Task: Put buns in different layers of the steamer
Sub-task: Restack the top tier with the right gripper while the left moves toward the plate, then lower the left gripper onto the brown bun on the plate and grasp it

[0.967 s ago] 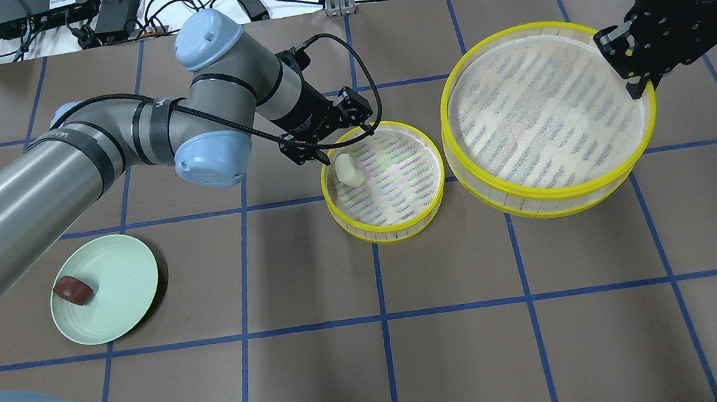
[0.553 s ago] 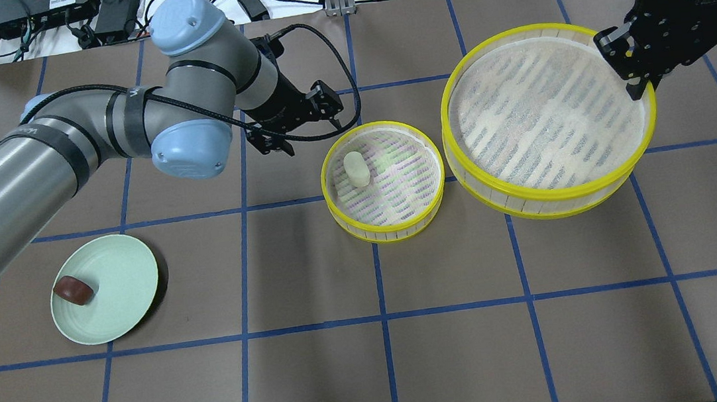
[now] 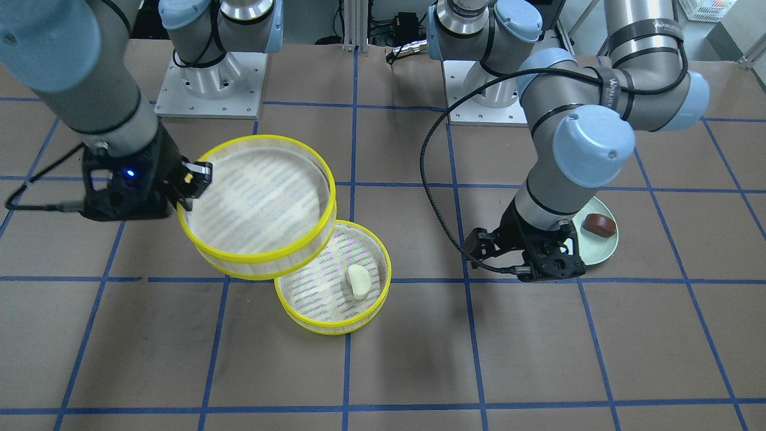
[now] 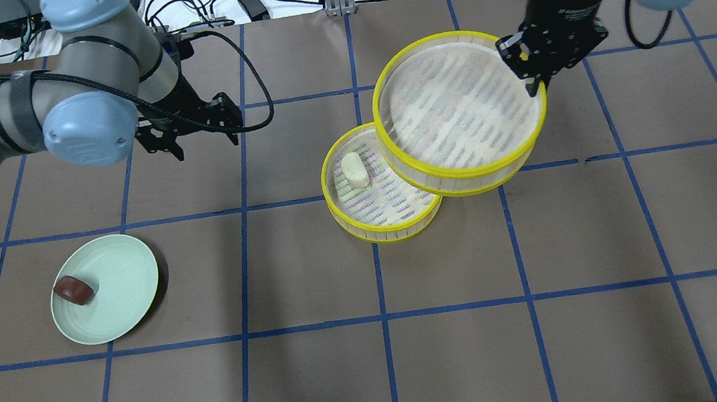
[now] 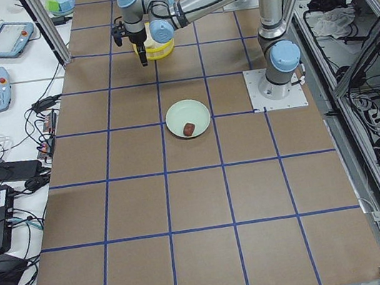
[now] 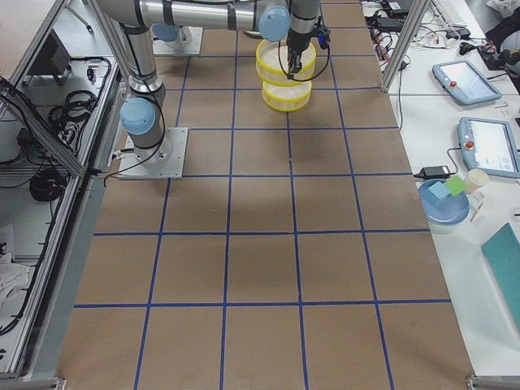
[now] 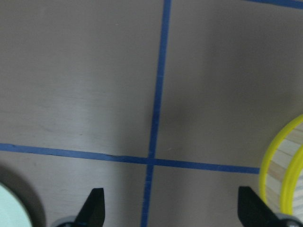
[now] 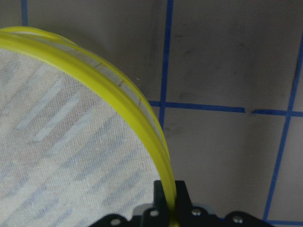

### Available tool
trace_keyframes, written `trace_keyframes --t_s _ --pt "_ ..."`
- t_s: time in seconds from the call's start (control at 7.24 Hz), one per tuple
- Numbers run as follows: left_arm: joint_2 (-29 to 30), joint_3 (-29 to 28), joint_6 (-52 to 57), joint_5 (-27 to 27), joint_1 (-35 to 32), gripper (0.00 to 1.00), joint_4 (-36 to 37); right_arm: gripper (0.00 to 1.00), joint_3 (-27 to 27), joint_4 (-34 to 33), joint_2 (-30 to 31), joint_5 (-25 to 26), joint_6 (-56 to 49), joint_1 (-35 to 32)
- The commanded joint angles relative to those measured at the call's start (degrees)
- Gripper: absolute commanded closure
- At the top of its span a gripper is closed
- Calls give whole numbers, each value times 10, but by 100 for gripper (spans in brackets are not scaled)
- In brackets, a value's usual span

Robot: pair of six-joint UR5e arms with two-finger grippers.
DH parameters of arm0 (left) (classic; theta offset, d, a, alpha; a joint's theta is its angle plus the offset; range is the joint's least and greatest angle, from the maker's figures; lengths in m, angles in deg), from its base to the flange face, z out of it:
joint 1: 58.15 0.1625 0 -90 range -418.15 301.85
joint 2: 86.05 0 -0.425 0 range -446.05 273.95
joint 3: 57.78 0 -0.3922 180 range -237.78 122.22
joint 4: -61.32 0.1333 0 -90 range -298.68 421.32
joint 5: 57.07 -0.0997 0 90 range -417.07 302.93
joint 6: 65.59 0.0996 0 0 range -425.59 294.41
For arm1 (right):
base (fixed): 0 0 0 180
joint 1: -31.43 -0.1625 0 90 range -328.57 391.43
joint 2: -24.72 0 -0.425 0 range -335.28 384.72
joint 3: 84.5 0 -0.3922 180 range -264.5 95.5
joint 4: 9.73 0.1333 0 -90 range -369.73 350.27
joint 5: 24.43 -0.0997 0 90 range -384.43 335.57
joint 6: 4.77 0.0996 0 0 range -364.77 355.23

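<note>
A cream-white bun (image 4: 355,169) lies in the lower steamer layer (image 4: 395,230), which stands on the table; both also show in the front view, the bun (image 3: 359,281) in the layer (image 3: 335,326). My right gripper (image 4: 531,79) is shut on the right rim of the second steamer layer (image 4: 463,182). It holds that layer tilted in the air, partly over the lower one. The right wrist view shows the gripper (image 8: 171,208) clamped on the yellow rim. A reddish-brown bun (image 4: 73,290) sits on the pale green plate (image 4: 122,299). My left gripper (image 4: 202,144) is open and empty, above bare table between plate and steamer.
Blue tape lines grid the brown table. Cables and electronics (image 4: 112,14) lie along the far edge. The two arm bases (image 3: 209,78) stand at the robot's side. The left wrist view shows a steamer rim (image 7: 279,165) at right and the plate edge (image 7: 9,208) at bottom left.
My right gripper has carried the held steamer layer leftwards until it partly overlaps the lower layer. My left arm has drawn back left, away from the lower layer. The buns have not moved.
</note>
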Motion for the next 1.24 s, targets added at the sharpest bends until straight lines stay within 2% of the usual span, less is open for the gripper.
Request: trace_keyframes --t_s 0.0,0.41,0.55,0.83,1.11 --pt "-28 7 124 -50 64 0 -63 100 38 -33 -96 1 104 -59" --pt "-40 72 363 -62 185 0 -81 100 26 -58 -116 3 100 -70" --pt "-38 93 399 -63 222 0 -81 100 18 -77 -125 3 100 -73" --pt "-28 104 478 -138 237 1 -83 100 1 -95 -128 6 100 -81" --pt "-1 105 494 -145 239 3 -77 100 -19 -106 -128 16 103 -86"
